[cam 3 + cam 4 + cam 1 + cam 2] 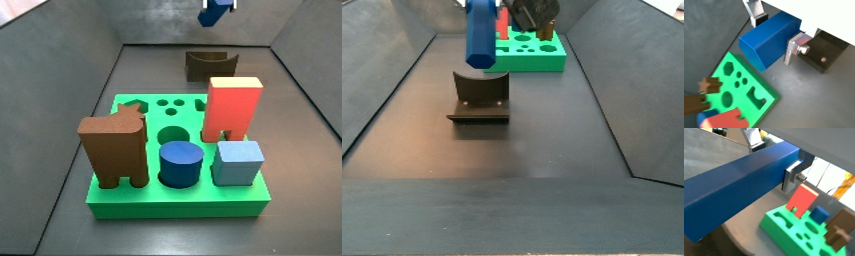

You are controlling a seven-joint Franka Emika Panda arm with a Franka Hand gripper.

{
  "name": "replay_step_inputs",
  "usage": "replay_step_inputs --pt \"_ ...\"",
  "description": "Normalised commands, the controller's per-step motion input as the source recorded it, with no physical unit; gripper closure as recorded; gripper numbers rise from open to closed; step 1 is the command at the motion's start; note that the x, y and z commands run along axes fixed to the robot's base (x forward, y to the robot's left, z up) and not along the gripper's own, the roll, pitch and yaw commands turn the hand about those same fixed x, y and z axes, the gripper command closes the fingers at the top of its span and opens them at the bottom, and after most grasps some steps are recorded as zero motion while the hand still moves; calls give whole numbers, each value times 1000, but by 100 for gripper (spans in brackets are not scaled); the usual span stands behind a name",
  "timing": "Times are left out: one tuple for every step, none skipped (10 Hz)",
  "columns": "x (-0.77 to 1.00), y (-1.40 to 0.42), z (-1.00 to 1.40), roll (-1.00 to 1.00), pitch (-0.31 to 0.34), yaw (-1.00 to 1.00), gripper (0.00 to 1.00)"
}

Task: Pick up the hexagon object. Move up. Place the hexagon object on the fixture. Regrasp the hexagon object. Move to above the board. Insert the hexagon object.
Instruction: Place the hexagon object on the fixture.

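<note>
- Dark grey floor [543, 140] with sloped grey walls on both sides, a trough-like work pen, matte and bare between the pieces.
- Up high, the gripper [774, 31] hangs in the air above the fixture [478, 95]; in a side view only its tip shows at the upper edge of the frame [214, 10].
- Its flat silver fingers [793, 49] are clamped on the hexagon object [734, 190], one plate on each side of the dark blue bar.
- In a side view the bar [480, 35] hangs at a slant, lower end well above the fixture's notch; it doesn't touch.
- In a wrist view the bar runs long and slanted across the frame, gripped near one end, the rest reaching out toward the camera.
- The fixture [205, 65] stands on the floor beyond the board [174, 195], well apart from it.
- On the green board: a red block [233, 110] standing tall, a brown block [112, 150] at one front corner, a short blue cylinder [181, 164] and a light blue cube [239, 163] side by side along the front.
- Round and shaped holes show open toward the back of the board [741, 80].
</note>
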Motion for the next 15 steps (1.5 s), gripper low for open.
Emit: replay_step_inputs --pt "59 37 -11 -684 93 -166 100" --pt "59 36 -8 -553 68 -168 100" --pt "51 23 2 -320 22 -160 100" --pt "39 20 3 -221 -10 -151 100" --pt "68 20 -1000 -137 -7 -173 100" --pt "69 20 -1000 -128 -15 -162 100" --pt "90 22 -1000 -96 -44 -129 100" --pt "96 23 -1000 -62 -62 -104 100" --pt "98 21 -1000 -25 -73 -73 100" --pt "107 22 -1000 -9 -75 -51 100" --pt "98 13 -776 -10 -58 -29 100" --pt "91 14 -653 -12 -50 -19 100" --pt "76 13 -411 -18 -32 -10 100" --pt "56 -9 -234 -16 -14 -5 100" --pt "40 -17 -177 -6 -13 -10 100"
